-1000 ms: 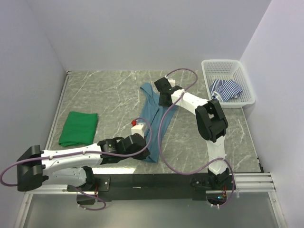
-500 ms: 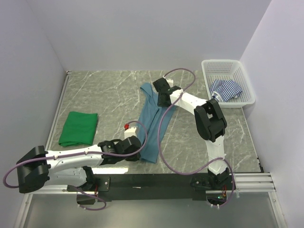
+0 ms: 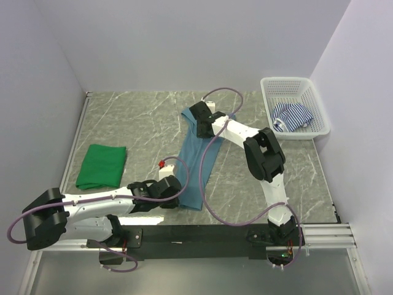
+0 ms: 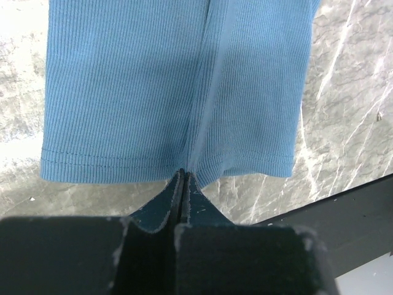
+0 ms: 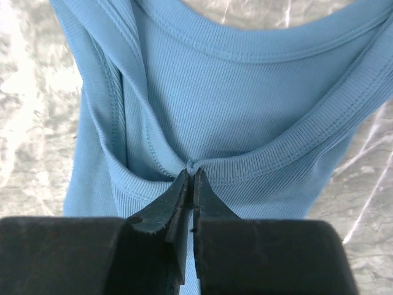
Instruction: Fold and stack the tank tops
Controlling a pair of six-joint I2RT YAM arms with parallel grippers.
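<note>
Top external view: a grey-green marbled surface (image 3: 135,117) is closed in by plain pale walls (image 3: 184,43) at the back and on both sides. A black base rail (image 3: 202,233) runs along the near edge. In the far right corner sits a white mesh basket (image 3: 288,83), and the striped top (image 3: 293,115) lies crumpled inside it. The green top (image 3: 102,166) lies folded into a neat rectangle on the left side of the surface, well apart from the rest. The teal top (image 3: 195,163) lies flat in the middle as a long narrow strip running from the far centre toward the near edge. It is folded lengthwise, with one arm at each end.

Left wrist view: the left fingers (image 4: 182,189) are pressed together on the bottom hem of the teal top, pinching it at the central crease. Bare marble shows on either side, and the dark edge of the surface is at the lower right.

Right wrist view: the right fingers (image 5: 191,184) are clamped together on the teal top just below the neckline, where the ribbed strap edges gather. Pale marble shows around the cloth.
</note>
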